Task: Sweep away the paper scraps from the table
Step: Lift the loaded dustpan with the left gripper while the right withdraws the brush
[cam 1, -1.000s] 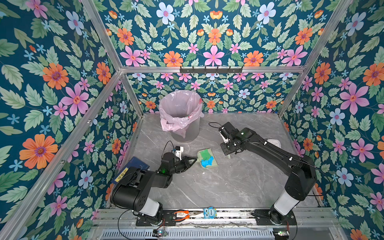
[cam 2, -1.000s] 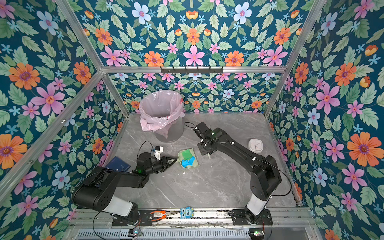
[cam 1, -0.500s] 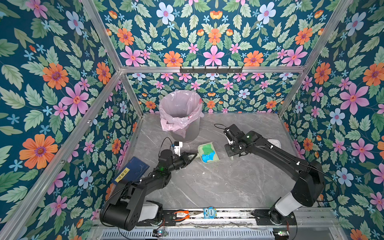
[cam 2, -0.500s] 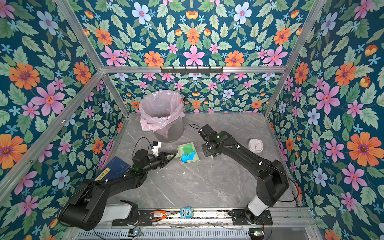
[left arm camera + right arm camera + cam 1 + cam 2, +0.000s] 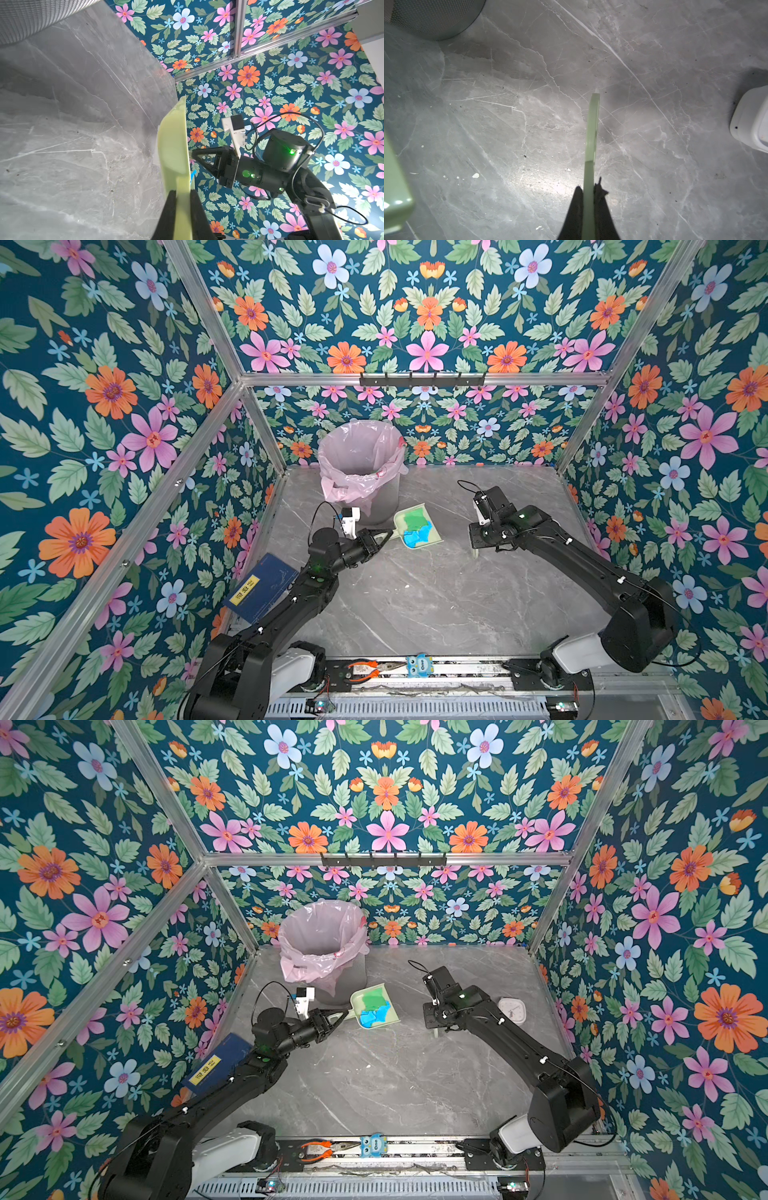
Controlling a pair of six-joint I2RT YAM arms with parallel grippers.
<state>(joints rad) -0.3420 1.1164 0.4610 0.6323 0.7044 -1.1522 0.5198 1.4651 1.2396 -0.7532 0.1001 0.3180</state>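
The paper scraps [image 5: 417,526] [image 5: 373,1006], green and sky-blue, lie piled in a pale green dustpan [image 5: 434,536] [image 5: 394,1016]. My left gripper [image 5: 384,536] [image 5: 338,1016] is shut on the dustpan's handle and holds it just right of the bin. In the left wrist view the left gripper [image 5: 182,197] clamps the handle, the pan's underside [image 5: 173,145] faces me, and one blue scrap [image 5: 193,173] peeks over its edge. My right gripper [image 5: 476,547] [image 5: 588,187] points down at the table [image 5: 415,605], shut on a thin pale green brush [image 5: 591,135].
A bin with a pink liner [image 5: 361,464] stands at the back, close behind the dustpan. A blue book [image 5: 262,593] leans at the left wall. A white square device [image 5: 512,1009] [image 5: 751,120] sits behind the right arm. Orange pliers [image 5: 365,668] lie on the front rail.
The left arm has lifted the dustpan with its scraps straight up. The right gripper has moved right, away from the dustpan, still gripping the brush.
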